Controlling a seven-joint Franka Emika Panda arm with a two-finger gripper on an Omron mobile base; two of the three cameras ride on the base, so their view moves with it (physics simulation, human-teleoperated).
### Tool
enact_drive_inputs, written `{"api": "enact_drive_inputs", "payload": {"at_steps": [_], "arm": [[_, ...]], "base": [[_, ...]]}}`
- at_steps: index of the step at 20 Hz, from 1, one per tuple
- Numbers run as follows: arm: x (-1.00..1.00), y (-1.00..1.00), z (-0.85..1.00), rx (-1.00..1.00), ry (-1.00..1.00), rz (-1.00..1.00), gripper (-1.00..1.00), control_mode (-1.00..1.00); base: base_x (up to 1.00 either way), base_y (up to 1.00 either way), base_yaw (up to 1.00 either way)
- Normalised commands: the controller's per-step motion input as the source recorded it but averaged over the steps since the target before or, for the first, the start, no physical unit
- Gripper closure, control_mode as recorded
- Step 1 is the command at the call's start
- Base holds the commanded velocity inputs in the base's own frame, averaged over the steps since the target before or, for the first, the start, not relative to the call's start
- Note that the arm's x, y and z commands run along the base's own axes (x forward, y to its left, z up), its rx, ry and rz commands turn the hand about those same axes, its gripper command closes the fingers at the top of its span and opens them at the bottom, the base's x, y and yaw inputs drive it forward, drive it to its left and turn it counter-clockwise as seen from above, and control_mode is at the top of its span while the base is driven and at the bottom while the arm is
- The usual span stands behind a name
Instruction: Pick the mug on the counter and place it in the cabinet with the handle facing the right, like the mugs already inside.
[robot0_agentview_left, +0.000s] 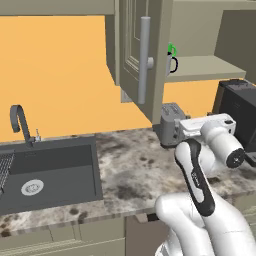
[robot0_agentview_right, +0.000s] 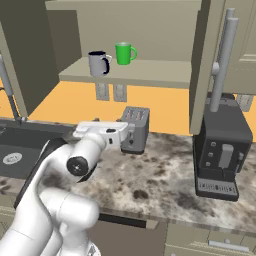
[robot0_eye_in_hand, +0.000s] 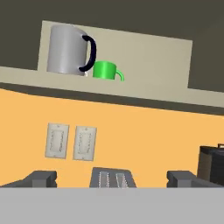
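The pale grey mug (robot0_agentview_right: 98, 63) stands upright on the open cabinet's shelf (robot0_agentview_right: 155, 76), with its black loop handle to the right. A green mug (robot0_agentview_right: 123, 53) stands just behind and to the right of it, handle also to the right. In the hand view the grey mug (robot0_eye_in_hand: 65, 49) sits up left with the green mug (robot0_eye_in_hand: 105, 70) beside it. My gripper (robot0_eye_in_hand: 112, 179) is open and holds nothing. It hangs low over the counter in front of the toaster (robot0_agentview_right: 135, 129), well below the shelf. The cabinet door (robot0_agentview_left: 137, 55) stands open and hides most of both mugs in the left base view.
A black coffee machine (robot0_agentview_right: 220, 150) stands on the counter at the right, under the open door's long bar handle (robot0_agentview_right: 222, 65). A dark sink (robot0_agentview_left: 45, 172) with a faucet (robot0_agentview_left: 20, 122) lies to the left. Two wall outlets (robot0_eye_in_hand: 70, 142) are above the toaster.
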Motion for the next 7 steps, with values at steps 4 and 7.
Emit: {"api": "enact_drive_inputs", "payload": {"at_steps": [4,7], "arm": [[0.14,-0.03,-0.71,0.07,0.24,-0.1,-1.0,-1.0],[0.15,-0.05,-0.65,0.07,0.23,-0.1,-1.0,-1.0]], "base": [[0.0,0.0,0.0],[0.0,0.0,0.0]]}}
